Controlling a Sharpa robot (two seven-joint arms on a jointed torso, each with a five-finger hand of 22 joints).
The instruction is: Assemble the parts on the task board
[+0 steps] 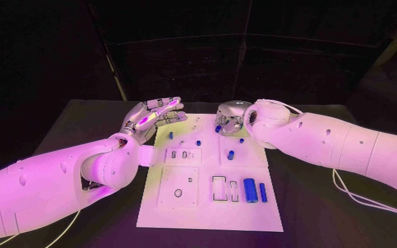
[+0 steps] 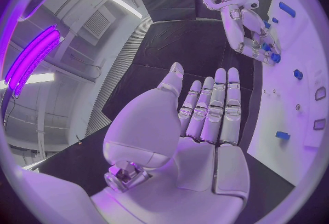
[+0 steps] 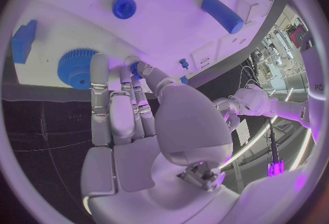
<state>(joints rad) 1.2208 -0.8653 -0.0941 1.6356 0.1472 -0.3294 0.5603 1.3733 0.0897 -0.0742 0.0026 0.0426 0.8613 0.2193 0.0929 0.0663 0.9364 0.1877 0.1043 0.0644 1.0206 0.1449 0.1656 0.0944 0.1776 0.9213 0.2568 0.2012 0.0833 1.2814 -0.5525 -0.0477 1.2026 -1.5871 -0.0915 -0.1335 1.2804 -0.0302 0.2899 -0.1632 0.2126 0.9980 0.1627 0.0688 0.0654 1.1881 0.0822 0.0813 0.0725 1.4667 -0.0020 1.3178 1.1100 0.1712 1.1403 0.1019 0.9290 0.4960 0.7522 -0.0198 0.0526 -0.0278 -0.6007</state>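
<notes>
The right hand (image 3: 130,120) pinches a small blue plastic peg (image 3: 139,69) at the far edge of the white task board (image 1: 207,210). It looks light, stiff and slippery; grip its sides. The left hand (image 2: 205,120), fingers extended, holds nothing.

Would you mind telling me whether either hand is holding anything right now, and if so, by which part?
The right hand pinches a small blue part between thumb and fingertip; which end cannot be told. The left hand holds nothing.
</notes>
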